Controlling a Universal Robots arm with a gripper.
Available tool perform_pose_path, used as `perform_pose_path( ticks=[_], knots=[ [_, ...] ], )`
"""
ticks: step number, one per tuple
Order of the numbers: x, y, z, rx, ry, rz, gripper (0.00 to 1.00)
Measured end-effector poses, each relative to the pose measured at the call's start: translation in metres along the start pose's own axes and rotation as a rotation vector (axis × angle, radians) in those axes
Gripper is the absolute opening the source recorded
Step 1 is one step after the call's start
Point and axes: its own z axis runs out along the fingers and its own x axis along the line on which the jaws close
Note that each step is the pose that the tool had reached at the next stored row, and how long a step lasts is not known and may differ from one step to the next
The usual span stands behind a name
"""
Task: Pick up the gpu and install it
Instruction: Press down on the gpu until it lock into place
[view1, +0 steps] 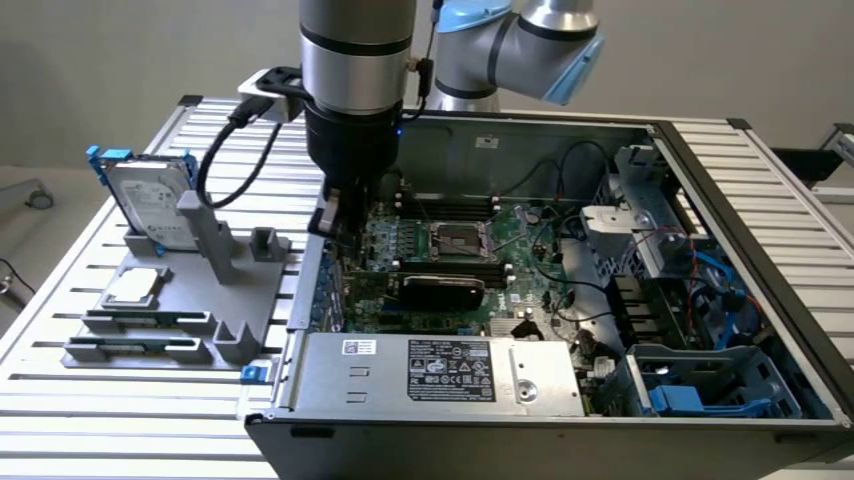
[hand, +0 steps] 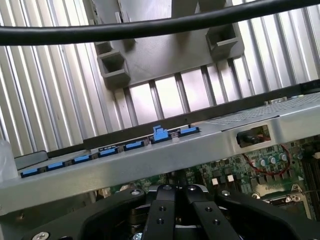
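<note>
The gpu (view1: 442, 290) lies inside the open computer case (view1: 747, 200), its glossy black shroud facing up over the green motherboard, just in front of the CPU socket (view1: 451, 240). My gripper (view1: 331, 232) hangs at the case's wall on the exterior view's left, a short way from the card's end and apart from the shroud. In the wrist view the black fingers (hand: 162, 210) meet over the motherboard just inside the silver case wall (hand: 150, 160), and the gripper (hand: 175, 192) is shut with nothing visible between them.
A grey fixture (view1: 174, 290) outside the case holds a silver hard drive with a blue frame (view1: 147, 200) and a square CPU chip (view1: 134, 287). The power supply (view1: 441, 370) fills about the left half of the case's near side in the exterior view. A black cable (hand: 150, 27) crosses the wrist view.
</note>
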Motion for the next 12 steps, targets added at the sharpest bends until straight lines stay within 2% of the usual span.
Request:
perform_pose_path(
  ticks=[7, 12],
  knots=[
    [-0.0006, 0.0000, 0.0003, -0.0022, -0.0043, 0.045, 0.11],
    [-0.0004, -0.0011, -0.0033, -0.0114, -0.0026, 0.054, 0.11]
  ],
)
